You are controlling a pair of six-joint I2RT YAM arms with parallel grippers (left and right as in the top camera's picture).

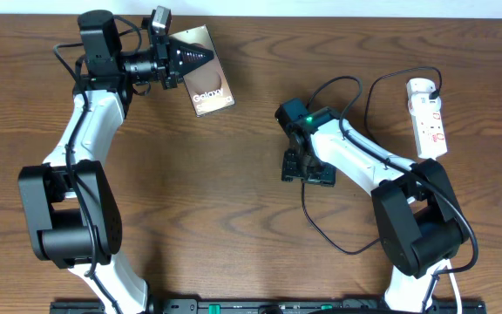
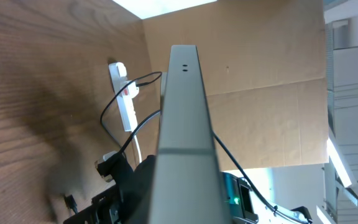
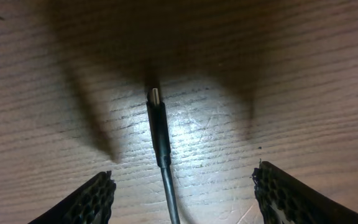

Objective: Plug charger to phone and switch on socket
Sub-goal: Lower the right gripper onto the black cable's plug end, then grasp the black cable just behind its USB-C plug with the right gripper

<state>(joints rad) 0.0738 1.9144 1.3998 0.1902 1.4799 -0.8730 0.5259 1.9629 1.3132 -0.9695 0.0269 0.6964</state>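
The phone (image 1: 209, 85), light bronze with white lettering, is held tilted above the table's back left, my left gripper (image 1: 197, 59) shut on its upper end. The left wrist view shows the phone (image 2: 180, 118) edge-on as a grey slab. At the table's middle, my right gripper (image 1: 308, 168) points straight down. In the right wrist view the charger's black connector (image 3: 158, 127) lies flat on the wood, metal tip pointing away. My right gripper (image 3: 185, 196) is open, its fingers (image 3: 97, 199) well apart on either side of the thin cable, not touching it. The white socket (image 1: 428, 118) lies at the far right.
The charger's black cable (image 1: 307, 206) loops along the table toward the right arm's base. A black plug and cord sit at the socket's far end (image 1: 432, 87). The left wrist view also shows the socket (image 2: 125, 96) and a cardboard wall (image 2: 266, 81) behind the table.
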